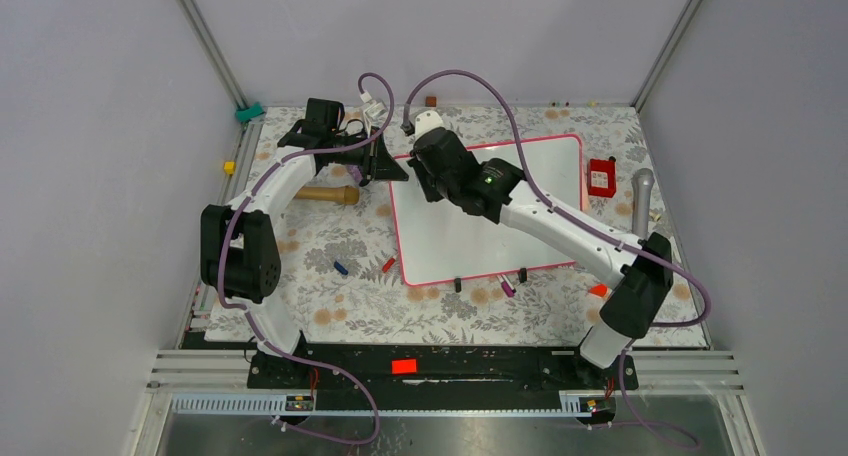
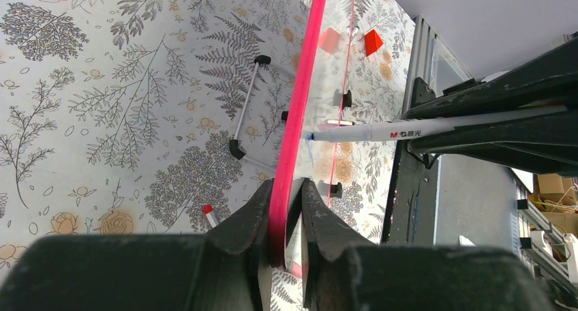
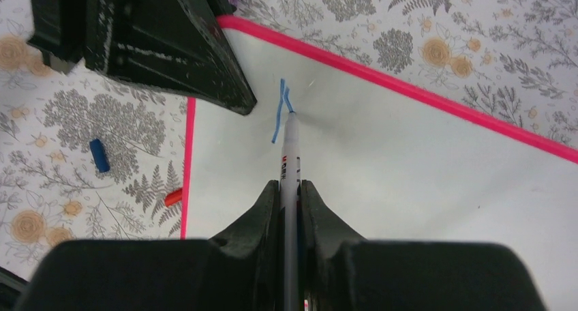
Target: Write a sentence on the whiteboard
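The whiteboard (image 1: 470,241), glossy white with a pink-red frame, is held up at a tilt over the floral tablecloth. My left gripper (image 2: 286,188) is shut on the board's frame (image 2: 300,106) at its far left corner, one finger on each side of the edge. My right gripper (image 3: 290,188) is shut on a white marker (image 3: 291,151), whose tip touches the board near that corner. Of the sentence, only two short crossed blue strokes (image 3: 279,113) show at the tip. The left wrist view shows the marker (image 2: 409,129) from the side, with its tip on the board.
A wooden handle (image 1: 325,194) lies left of the board. A blue cap (image 1: 340,268) and a red cap (image 1: 388,264) lie near its left edge. A red box (image 1: 601,177) and a grey cylinder (image 1: 641,201) sit to the right. A purple marker (image 1: 507,288) lies at the near edge.
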Action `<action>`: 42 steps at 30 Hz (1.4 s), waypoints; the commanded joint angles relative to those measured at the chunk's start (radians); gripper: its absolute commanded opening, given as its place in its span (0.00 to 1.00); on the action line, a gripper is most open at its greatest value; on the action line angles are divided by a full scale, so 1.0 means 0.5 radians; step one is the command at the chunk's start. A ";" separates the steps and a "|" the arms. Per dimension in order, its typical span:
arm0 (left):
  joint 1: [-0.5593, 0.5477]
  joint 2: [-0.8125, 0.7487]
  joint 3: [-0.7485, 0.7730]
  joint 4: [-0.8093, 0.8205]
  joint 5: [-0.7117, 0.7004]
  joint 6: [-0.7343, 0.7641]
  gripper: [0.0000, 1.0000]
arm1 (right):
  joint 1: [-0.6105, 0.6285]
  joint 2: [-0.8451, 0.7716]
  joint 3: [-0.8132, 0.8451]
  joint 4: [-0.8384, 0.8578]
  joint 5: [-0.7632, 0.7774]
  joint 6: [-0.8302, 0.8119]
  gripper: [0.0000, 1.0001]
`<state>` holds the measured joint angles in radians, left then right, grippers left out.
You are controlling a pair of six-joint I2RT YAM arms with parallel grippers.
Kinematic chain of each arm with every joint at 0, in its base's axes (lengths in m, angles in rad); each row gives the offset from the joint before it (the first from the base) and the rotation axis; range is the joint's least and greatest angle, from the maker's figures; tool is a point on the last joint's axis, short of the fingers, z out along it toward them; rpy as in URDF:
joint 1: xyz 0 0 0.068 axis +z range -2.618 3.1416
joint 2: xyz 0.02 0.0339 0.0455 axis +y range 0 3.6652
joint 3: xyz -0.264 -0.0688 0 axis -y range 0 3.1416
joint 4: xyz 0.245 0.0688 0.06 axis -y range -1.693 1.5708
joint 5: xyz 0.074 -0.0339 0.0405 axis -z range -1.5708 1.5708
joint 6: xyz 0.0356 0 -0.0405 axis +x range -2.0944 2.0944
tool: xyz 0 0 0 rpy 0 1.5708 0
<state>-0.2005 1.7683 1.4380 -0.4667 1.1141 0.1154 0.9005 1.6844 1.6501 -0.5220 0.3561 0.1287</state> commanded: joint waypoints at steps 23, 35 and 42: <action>-0.055 0.010 -0.058 -0.046 -0.444 0.300 0.08 | -0.106 -0.104 -0.120 0.014 0.051 0.012 0.00; -0.054 0.013 -0.057 -0.048 -0.443 0.301 0.08 | -0.156 0.024 0.095 -0.025 -0.034 0.001 0.00; -0.054 0.018 -0.058 -0.048 -0.447 0.297 0.08 | -0.163 -0.049 0.085 -0.025 -0.055 -0.012 0.00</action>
<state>-0.2001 1.7683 1.4380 -0.4683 1.1084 0.1154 0.8413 1.6711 1.6707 -0.5419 0.3275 0.1360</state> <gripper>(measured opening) 0.149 0.158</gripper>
